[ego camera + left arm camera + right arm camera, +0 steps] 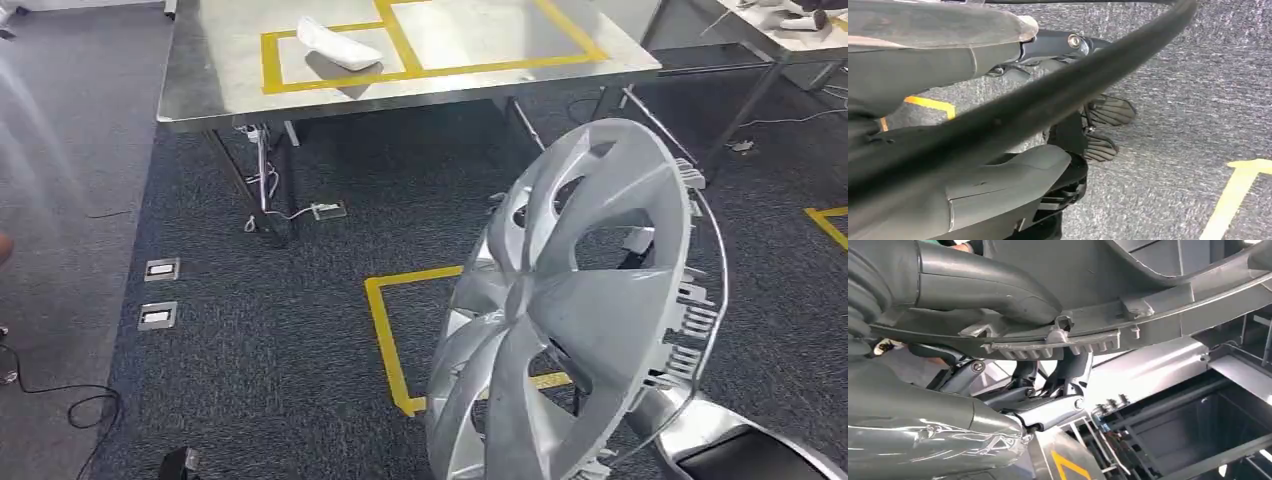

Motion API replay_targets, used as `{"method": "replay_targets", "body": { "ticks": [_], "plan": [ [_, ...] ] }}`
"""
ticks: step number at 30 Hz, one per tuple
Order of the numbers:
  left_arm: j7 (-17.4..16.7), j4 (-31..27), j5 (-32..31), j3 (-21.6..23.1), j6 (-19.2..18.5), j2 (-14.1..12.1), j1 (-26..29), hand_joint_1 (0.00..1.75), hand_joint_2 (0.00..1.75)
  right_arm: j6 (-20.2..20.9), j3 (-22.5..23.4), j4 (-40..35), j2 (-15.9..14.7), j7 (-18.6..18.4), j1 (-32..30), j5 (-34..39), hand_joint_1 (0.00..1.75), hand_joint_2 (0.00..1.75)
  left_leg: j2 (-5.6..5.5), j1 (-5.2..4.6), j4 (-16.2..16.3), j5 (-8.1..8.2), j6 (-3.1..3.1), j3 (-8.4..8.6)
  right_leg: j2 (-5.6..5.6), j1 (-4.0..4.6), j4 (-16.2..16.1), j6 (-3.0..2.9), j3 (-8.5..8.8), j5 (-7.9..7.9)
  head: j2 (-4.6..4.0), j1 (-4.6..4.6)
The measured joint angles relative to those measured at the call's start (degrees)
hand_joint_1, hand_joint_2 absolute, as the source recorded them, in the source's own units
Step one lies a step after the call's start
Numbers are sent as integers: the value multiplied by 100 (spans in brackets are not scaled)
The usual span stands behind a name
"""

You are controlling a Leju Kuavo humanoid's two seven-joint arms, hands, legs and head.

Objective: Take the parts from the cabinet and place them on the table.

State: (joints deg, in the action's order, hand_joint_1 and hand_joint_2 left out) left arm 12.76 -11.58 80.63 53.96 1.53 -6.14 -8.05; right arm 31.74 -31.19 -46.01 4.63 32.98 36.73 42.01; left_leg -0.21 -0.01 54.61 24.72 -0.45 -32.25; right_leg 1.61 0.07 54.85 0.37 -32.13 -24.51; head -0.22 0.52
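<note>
The hubcap [580, 310] is held upright by its rim in the right robot hand [1013, 360], thumb clamped over the edge; the left robot hand [998, 165] is loosely open. Carried over carpet [300, 330], it could slip before the surface [210, 90] is reached, where a white part [338, 45] lies

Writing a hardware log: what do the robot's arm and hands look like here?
The right arm is glossy silver with a black inset panel. The right hand has a grey ribbed cover, thick grey thumb and darker metal linkages. The left hand has grey shells and ribbed dark fingertips.
</note>
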Motion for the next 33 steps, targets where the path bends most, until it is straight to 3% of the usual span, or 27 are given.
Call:
{"method": "replay_targets", "body": {
  "ticks": [24, 25, 26, 27, 28, 29, 31, 32, 33],
  "plan": [
    [46, 0, 55, 0, -22, -35, 55, 0, 175, -265, -13, -393, -131, 4, -45, -186, 175, 175, 0, 0, 0, 0, 0, 2, 1, -1, -1, 0, 0, 0, 0, -2],
    [46, 0, 53, 0, -26, -50, 51, 0, 175, -287, -13, -418, -133, 2, -50, -195, 175, 175, -2, -26, 17, 22, 68, 4, 5, -30, -70, 73, 23, 26, 0, 4],
    [44, 0, 46, 0, -46, -48, 43, 0, 175, -298, -7, -450, -138, -2, -54, -208, 175, 175, 15, -9, -116, -15, 118, 66, 14, -10, -121, 102, 66, 33, 0, 24],
    [42, 0, 35, 0, -61, -41, 49, 0, 175, -302, 11, -490, -164, -4, -72, -219, 175, 175, 47, 69, -259, -73, 138, 169, -23, -12, -82, 107, 9, 9, 0, 24],
    [35, 0, 35, 0, -66, -35, 46, 0, 175, -302, 22, -518, -173, -11, -73, -225, 175, 175, 58, 62, -316, -78, 149, 244, -56, -12, 142, 141, -57, -106, 0, -9],
    [33, 0, 35, 0, -66, -35, 39, 0, 175, -304, 26, -538, -188, -28, -72, -225, 175, 175, 74, 68, -317, -67, 169, 275, -64, -30, 559, 161, -253, -292, 0, -42],
    [13, 0, 35, 0, -66, -33, 31, 0, 175, -313, 33, -581, -227, -85, -133, -225, 175, 175, 94, 75, -316, -14, 159, 339, -77, -86, 1553, 218, -772, -626, 0, -83],
    [11, 0, 33, 0, -66, -33, 29, 0, 175, -319, 37, -603, -247, -101, -171, -225, 175, 175, 95, 87, -311, 13, 133, 366, -86, -119, 1785, 247, -925, -641, 0, -90],
    [4, 0, 26, 0, -66, -28, 33, 0, 175, -328, 50, -623, -271, -109, -210, -223, 175, 175, 92, 111, -308, 47, 97, 412, -97, -153, 1703, 276, -922, -505, 0, -103]
  ]
}}
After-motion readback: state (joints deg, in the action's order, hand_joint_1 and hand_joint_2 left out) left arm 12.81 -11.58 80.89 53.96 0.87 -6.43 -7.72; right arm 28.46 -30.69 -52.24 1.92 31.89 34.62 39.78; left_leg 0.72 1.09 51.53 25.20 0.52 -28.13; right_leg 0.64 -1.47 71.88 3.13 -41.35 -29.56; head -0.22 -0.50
